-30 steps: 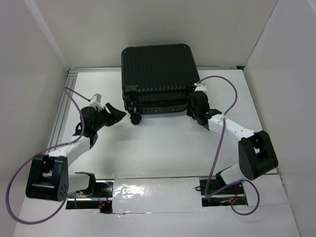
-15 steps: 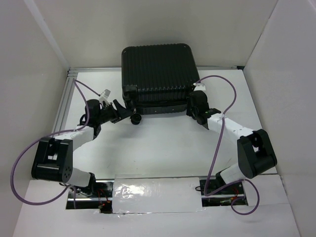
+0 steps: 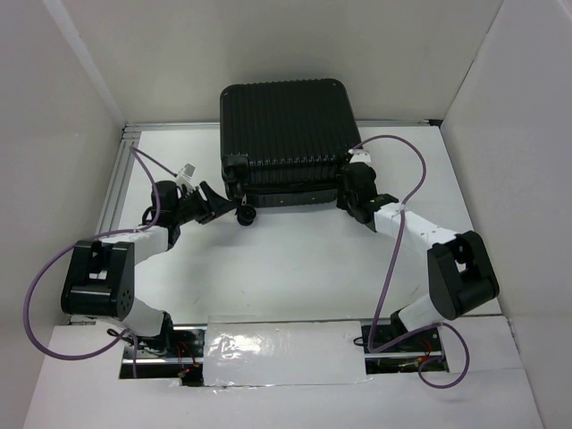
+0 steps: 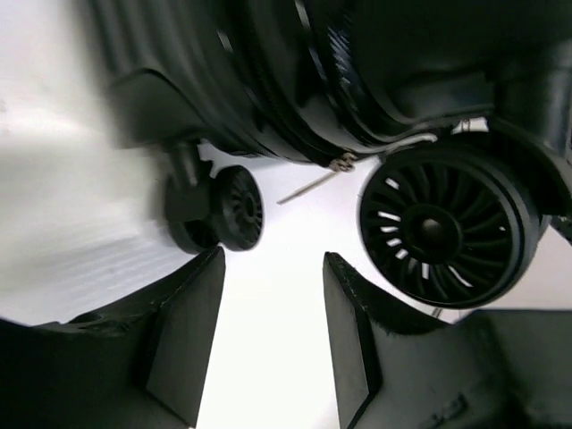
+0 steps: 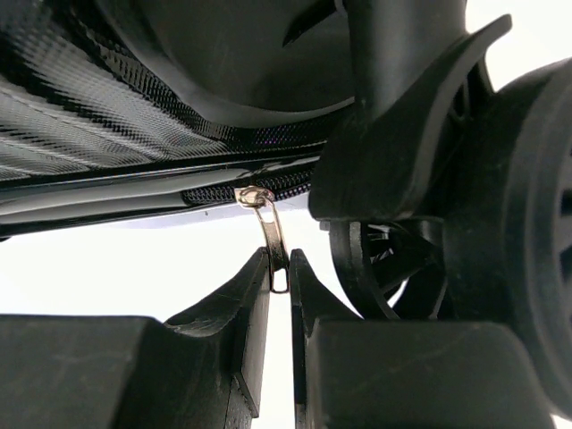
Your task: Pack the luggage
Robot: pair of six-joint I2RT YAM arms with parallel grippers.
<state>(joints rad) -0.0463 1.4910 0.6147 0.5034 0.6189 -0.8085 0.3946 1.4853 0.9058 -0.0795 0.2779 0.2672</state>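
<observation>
Black ribbed suitcase (image 3: 284, 134) at the table's (image 3: 295, 259) back, right gripper (image 5: 279, 268) clamped on its metal zipper pull (image 5: 271, 234), left gripper (image 4: 273, 268) spread open by the wheels (image 4: 438, 232).

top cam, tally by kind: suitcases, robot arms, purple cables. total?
suitcase: 1
robot arms: 2 (left arm, right arm)
purple cables: 2 (left cable, right cable)
total: 5
</observation>
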